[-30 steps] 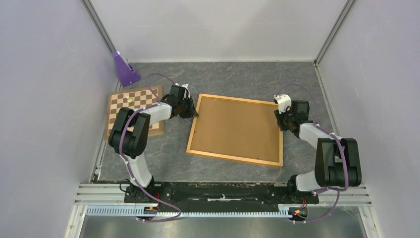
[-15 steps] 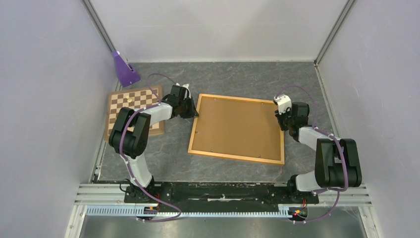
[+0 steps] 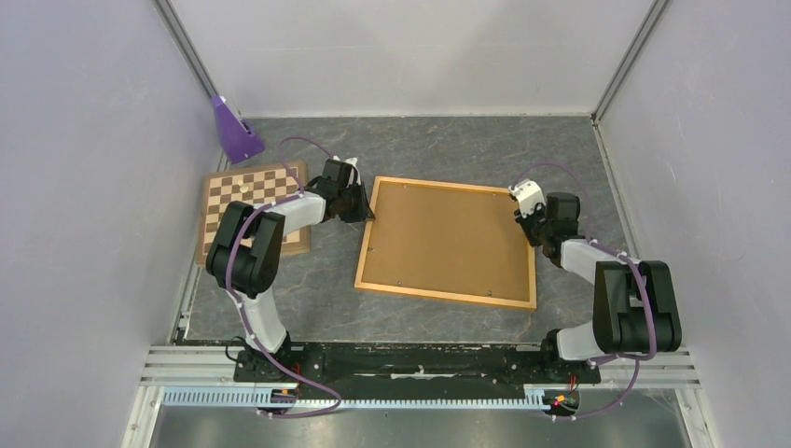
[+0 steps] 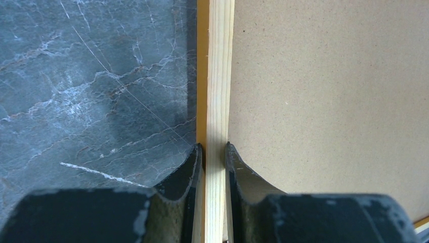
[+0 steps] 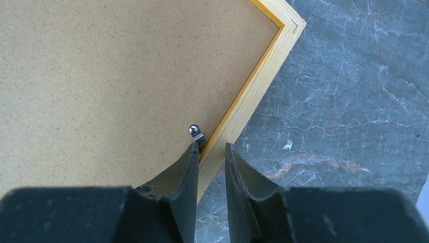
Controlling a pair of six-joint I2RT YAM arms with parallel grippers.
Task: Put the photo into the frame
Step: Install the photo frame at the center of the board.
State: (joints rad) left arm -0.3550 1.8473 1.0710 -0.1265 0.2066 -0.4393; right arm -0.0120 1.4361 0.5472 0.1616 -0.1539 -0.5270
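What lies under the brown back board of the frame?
Nothing under it can be seen. The frame lies back up on the grey table. Its back board, with a small clip at its edge, covers the whole opening. Whether the photo is beneath is hidden.

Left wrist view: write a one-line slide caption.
Left fingers clamp the frame by its pale rail, brown backing board on one side, grey marbled table on the other.

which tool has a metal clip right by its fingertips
The right tool, closed on the frame, with a metal clip just ahead of its fingertips. The left tool pinches the opposite rail, where only bare wood and backing show.
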